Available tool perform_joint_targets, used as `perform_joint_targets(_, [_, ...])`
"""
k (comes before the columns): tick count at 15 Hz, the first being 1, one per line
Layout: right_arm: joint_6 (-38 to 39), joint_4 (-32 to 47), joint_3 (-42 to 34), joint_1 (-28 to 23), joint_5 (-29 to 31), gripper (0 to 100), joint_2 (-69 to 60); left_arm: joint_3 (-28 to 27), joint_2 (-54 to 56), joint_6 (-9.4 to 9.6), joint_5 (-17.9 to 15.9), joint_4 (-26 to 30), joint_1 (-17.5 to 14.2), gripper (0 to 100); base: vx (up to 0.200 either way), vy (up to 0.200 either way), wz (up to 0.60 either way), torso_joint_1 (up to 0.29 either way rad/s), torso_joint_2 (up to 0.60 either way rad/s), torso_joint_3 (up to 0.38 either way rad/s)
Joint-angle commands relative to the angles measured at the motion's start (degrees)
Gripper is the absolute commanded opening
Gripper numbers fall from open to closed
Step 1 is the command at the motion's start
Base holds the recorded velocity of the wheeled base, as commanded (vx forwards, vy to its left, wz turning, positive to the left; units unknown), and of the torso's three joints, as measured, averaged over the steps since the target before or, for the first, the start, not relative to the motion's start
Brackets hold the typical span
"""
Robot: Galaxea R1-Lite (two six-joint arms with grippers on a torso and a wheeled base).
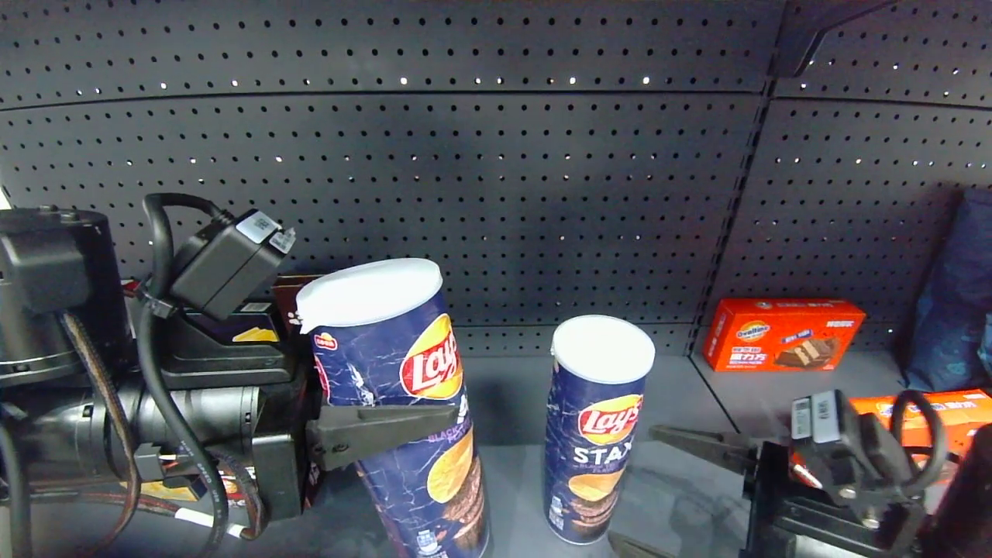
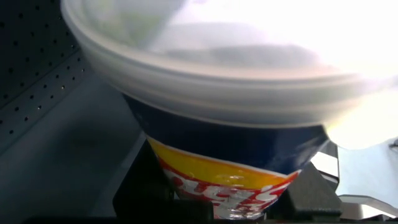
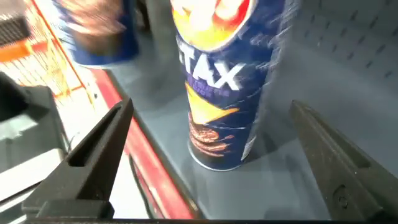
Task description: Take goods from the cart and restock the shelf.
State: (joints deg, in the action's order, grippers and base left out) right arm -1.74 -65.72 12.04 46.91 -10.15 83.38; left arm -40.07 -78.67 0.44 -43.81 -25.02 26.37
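Dark perforated panel (image 1: 496,194) backs the grey shelf (image 1: 690,411). Left jaws clamp a tilted, white-lidded chip can (image 1: 395,364); right jaws gape before its upright twin (image 1: 597,434), orange carton (image 1: 783,333) beyond.

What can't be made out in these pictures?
- Held can: in the head view its base is cut off by the bottom edge. In the left wrist view it is too close and blurred to read.
- Standing can: in the right wrist view its top is cut off by the upper edge.
- Box: in the head view it is mostly hidden behind the left arm.
- Bag: in the head view it is cut off by the right edge.
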Motion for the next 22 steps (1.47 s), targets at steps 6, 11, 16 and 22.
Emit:
perform_joint_targets(6, [-0.1,4.9,-2.3,-16.8,7.6,100,-24.2,-0.4,0.7,0.00,0.2,0.0,0.0,0,0.000,0.000,0.00,0.000,0.00,0.008])
perform_joint_targets(11, [0.0,5.2,-12.0,-38.0,7.6,100,-37.0,-0.6,0.5,0.09,1.0,-0.4,-0.1,0,0.000,0.000,0.00,0.000,0.00,0.000])
perform_joint_targets(16, [0.5,44.4,-12.0,-51.7,7.7,100,-67.0,-1.2,0.4,0.35,1.1,-0.4,-0.1,0,0.000,0.000,0.00,0.000,0.00,0.000])
perform_joint_targets(22, [2.9,62.2,-12.0,-50.7,15.6,100,-78.5,-0.6,0.4,0.53,0.9,-0.5,-0.1,0,0.000,0.000,0.00,0.000,0.00,0.000])
